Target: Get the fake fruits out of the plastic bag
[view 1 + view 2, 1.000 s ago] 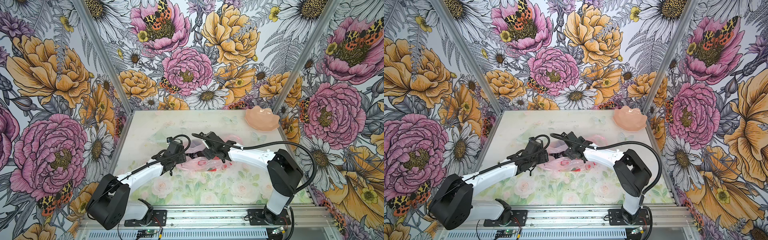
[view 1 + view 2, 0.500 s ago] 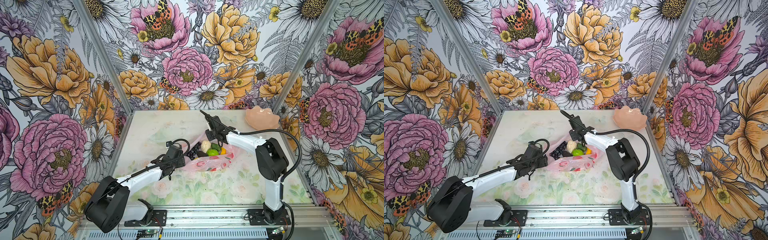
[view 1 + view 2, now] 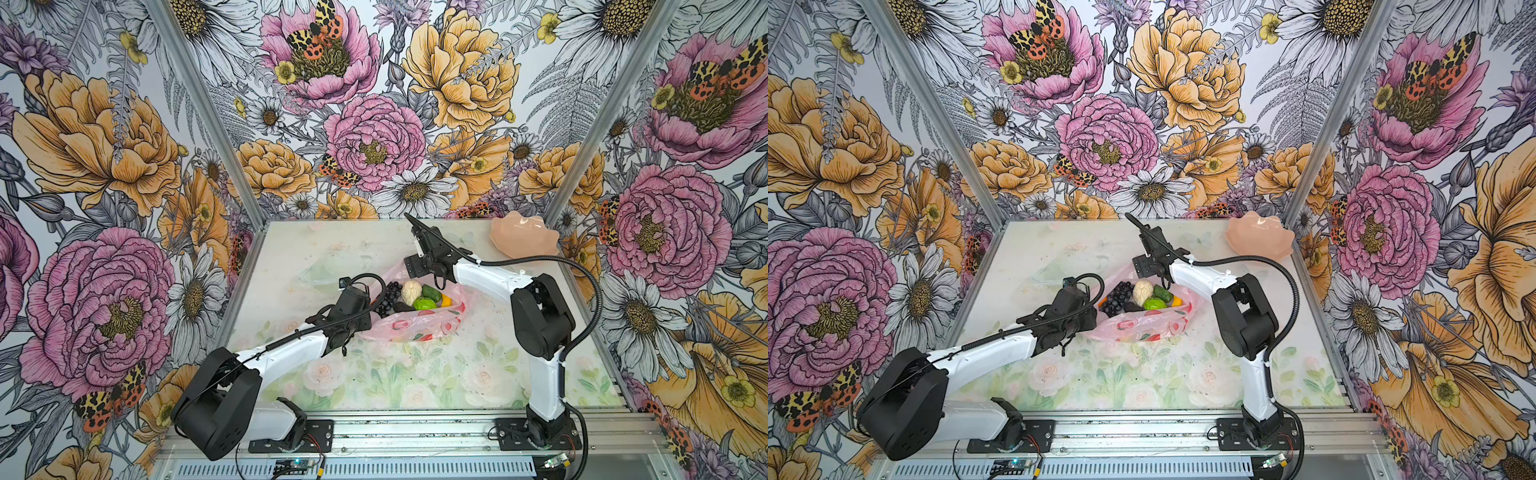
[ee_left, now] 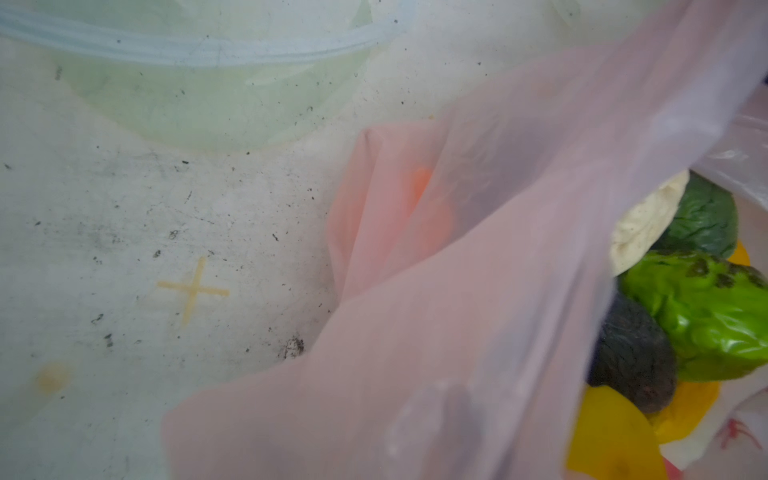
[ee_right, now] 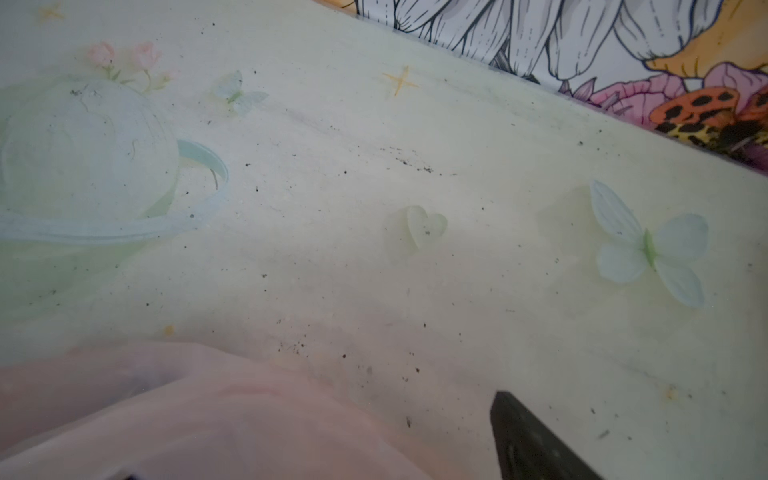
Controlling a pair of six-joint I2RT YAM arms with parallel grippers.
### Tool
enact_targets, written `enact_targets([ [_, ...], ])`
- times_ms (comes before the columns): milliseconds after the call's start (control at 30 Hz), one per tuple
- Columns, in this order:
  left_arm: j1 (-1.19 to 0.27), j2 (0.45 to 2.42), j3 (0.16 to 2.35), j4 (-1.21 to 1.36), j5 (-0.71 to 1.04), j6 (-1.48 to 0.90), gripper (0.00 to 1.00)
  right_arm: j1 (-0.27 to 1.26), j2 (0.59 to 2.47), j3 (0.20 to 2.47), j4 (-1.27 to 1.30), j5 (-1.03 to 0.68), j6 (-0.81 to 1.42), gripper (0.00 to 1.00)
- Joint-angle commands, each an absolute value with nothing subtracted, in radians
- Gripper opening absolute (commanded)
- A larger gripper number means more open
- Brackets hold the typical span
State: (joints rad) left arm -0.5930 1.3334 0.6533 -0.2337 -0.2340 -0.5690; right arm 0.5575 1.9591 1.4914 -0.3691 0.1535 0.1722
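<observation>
Where the plastic bag [image 3: 415, 328] lies: about the middle of the surface [image 3: 374, 374], crumpled, its mouth gaping upward.
Fake fruits [image 3: 415, 297]: heaped inside the bag's mouth. The grape bunch [image 3: 388, 293] is nearest the left edge, with the lumpy cream piece [image 3: 410, 291] beside it. Next come the dark green avocado [image 3: 432, 293] and the bumpy green fruit [image 3: 424, 304], and a yellow piece [image 3: 446, 299] lies toward the right edge.
Left jaws: the left gripper [image 3: 368, 309] sits at the bag's left rim, just beside the grapes. The wrist housing hides the jaws in both top views, and pink film lies across the left wrist view. I cannot tell whether they are clenched or released.
Right jaws: the right gripper [image 3: 413, 228] is raised beyond the bag, toward the far edge, well apart from the fruits. The jaws are released, grasping nothing. One black finger [image 5: 528, 432] shows off to the side in the right wrist view, with bare surface beside it.
Dish: a peach scalloped dish [image 3: 523, 239] sits at the far right corner.
</observation>
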Motion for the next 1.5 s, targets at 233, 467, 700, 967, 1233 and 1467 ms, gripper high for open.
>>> enact_targets([
  [233,-0.602,1.342,0.669,-0.206,-0.177,-0.533,0.49,0.69,1.557,1.153,-0.406,0.324,0.268,0.99],
  [467,-0.603,1.334,0.639,-0.155,-0.136,-0.478,0.43,0.74,1.563,1.081,-0.441,0.326,0.305,0.95],
  [700,-0.602,1.319,0.605,-0.114,-0.106,-0.452,0.41,0.788,1.548,1.01,-0.569,0.31,0.349,1.0],
  [967,-0.577,1.311,0.566,-0.064,-0.075,-0.453,0.41,0.831,1.478,0.88,-0.638,0.306,0.466,1.0],
  [1233,-0.576,1.333,0.547,-0.039,-0.065,-0.46,0.4,0.829,1.503,0.828,-0.634,0.312,0.554,1.0],
  [1467,-0.543,1.302,0.515,-0.02,-0.104,-0.485,0.32,0.764,1.58,0.835,-0.541,0.277,0.551,0.99],
])
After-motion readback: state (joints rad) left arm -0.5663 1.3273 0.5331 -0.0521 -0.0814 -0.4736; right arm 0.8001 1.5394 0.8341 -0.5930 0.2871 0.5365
